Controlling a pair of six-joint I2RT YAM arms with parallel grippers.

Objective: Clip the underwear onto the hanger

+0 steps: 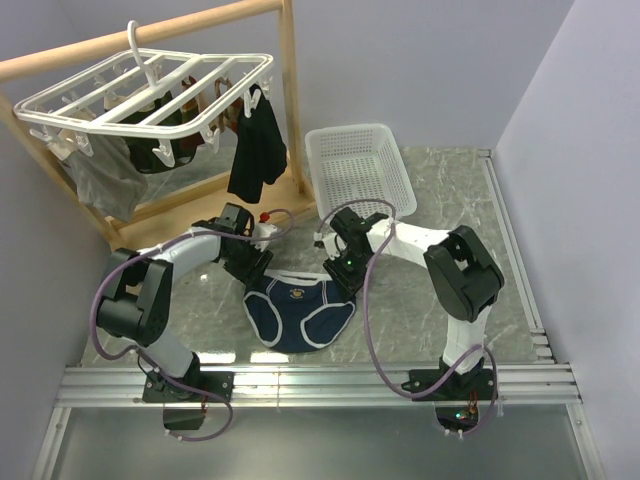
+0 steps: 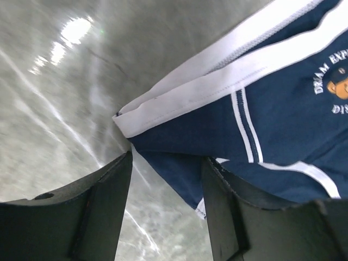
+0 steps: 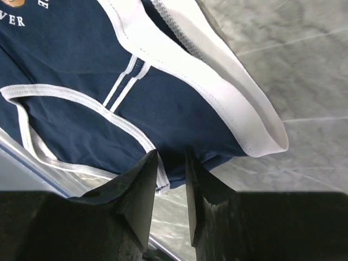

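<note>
The navy underwear (image 1: 298,312) with white trim lies spread on the marble table between my two grippers. My left gripper (image 1: 255,272) is open at its left waistband corner. In the left wrist view the jaws (image 2: 167,160) stand wide apart, with the underwear (image 2: 272,125) side edge partly between them. My right gripper (image 1: 338,275) is at the right corner. In the right wrist view the jaws (image 3: 169,157) stand narrowly apart, with the edge of the underwear (image 3: 81,65) in the gap. The white grid hanger (image 1: 150,95) hangs from the wooden rail at the back left.
A wooden rail stand (image 1: 290,90) holds the hanger, with black garments (image 1: 257,150) and a grey cloth (image 1: 105,180) clipped below it. A white plastic basket (image 1: 345,133) stands at the back centre. A metal rail (image 1: 320,385) runs along the table's near edge.
</note>
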